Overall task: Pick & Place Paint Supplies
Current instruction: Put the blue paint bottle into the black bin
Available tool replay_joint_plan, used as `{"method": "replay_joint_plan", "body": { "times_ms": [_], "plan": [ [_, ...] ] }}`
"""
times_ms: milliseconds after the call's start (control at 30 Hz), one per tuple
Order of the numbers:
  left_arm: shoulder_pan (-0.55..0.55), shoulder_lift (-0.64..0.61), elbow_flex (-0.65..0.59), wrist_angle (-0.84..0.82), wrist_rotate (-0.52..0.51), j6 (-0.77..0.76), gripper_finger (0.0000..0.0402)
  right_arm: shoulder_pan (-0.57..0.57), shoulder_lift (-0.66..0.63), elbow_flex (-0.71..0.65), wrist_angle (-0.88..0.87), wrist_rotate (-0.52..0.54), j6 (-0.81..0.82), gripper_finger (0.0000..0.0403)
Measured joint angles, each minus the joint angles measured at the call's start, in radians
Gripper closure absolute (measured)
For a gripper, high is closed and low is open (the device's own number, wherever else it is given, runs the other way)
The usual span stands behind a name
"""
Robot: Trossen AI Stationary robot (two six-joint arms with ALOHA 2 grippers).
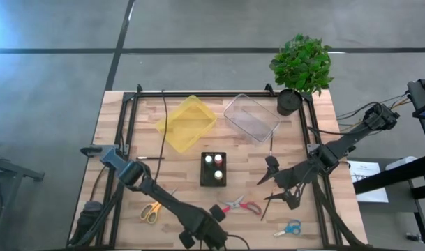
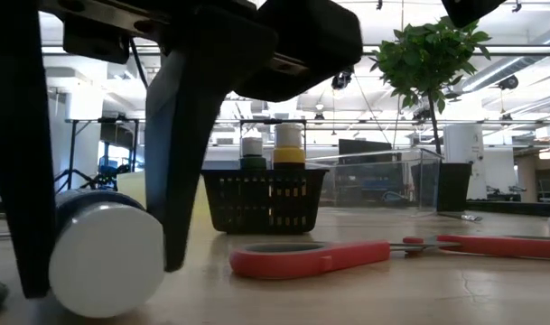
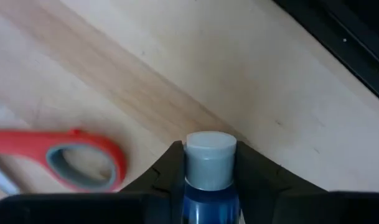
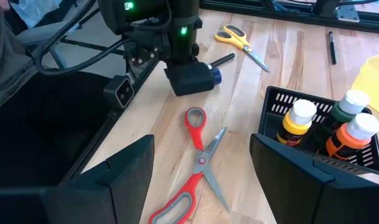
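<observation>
My left jaws (image 3: 205, 186) pinch a lying blue paint bottle (image 3: 209, 163) near its white cap; it could roll toward the red scissors (image 3: 65, 158) at nine o'clock.

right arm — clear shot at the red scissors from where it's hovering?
Probably yes. The right gripper hangs open beside the red scissors, which lie flat on bare wood with nothing between; the left gripper works beyond their handles.

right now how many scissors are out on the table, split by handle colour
yellow-handled scissors: 1
red-handled scissors: 1
blue-handled scissors: 1
total: 3
</observation>
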Motion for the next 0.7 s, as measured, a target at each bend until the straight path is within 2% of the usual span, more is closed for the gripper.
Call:
{"method": "replay_joint_plan", "body": {
  "times_ms": [67, 200, 333, 433, 567, 700],
  "plan": [
    [0.006, -0.018, 0.0, -0.01, -0.016, -0.019, 0.0293, 0.0, 0.0, 0.0, 0.0, 0.0, 0.001, 0.014],
    [0.014, -0.091, -0.018, -0.019, -0.112, -0.053, 0.0293, 0.0, 0.0, 0.0, 0.003, 0.0, 0.003, 0.014],
    [0.017, -0.22, -0.125, 0.048, -0.219, -0.123, 0.0293, 0.002, 0.0, 0.0, 0.004, 0.0, 0.003, 0.014],
    [0.017, -0.376, -0.293, 0.187, -0.333, -0.179, 0.0293, 0.01, 0.0, 0.0, 0.003, -0.001, -0.001, 0.014],
    [0.017, -0.625, -0.604, 0.478, -0.495, -0.219, 0.0293, 0.021, 0.0, 0.0, 0.002, 0.0, -0.004, 0.014],
    [0.011, -0.886, -0.98, 0.931, -0.627, -0.187, 0.0293, 0.022, 0.0, -0.001, 0.002, 0.001, -0.008, 0.014]
  ]
}}
